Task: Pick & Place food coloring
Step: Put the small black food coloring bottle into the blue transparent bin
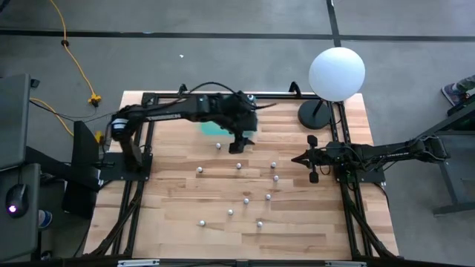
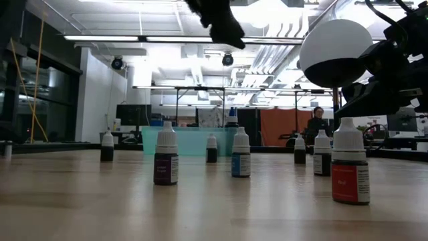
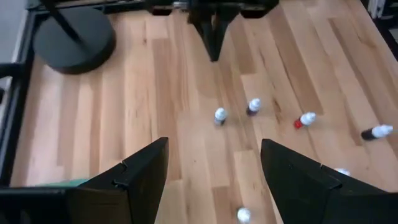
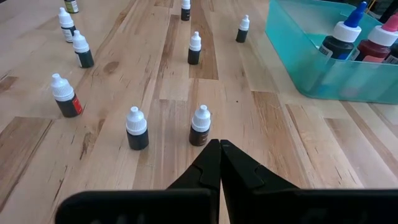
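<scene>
Reaching out from the table's left side, the left arm holds its gripper (image 1: pixel 242 141) above the wood near the teal bin (image 1: pixel 211 127), fingers (image 3: pixel 134 180) spread wide apart with nothing between them. Its wrist view looks down past those fingers at bare planks, a few bottles (image 3: pixel 254 106) standing or lying farther off, and the lamp base (image 3: pixel 73 38). The right arm waits at the table's right side, its gripper (image 1: pixel 298 159) pointing toward the middle, jaws pressed together and empty; the closed tips (image 4: pixel 219 155) sit just short of two small white-capped bottles. Food coloring bottles (image 1: pixel 246 200) are scattered upright across the middle and near half of the table (image 1: pixel 171 215), well apart from one another, showing from above as whitish dots. From table height they stand in loose rows: a purple-labelled one (image 2: pixel 166 157), a blue one (image 2: pixel 241 158) and a red one (image 2: pixel 350 164) nearest. More bottles (image 4: pixel 341 38) already stand inside the bin (image 4: pixel 311 68). A white globe lamp (image 1: pixel 336 73) stands at the far right corner.
</scene>
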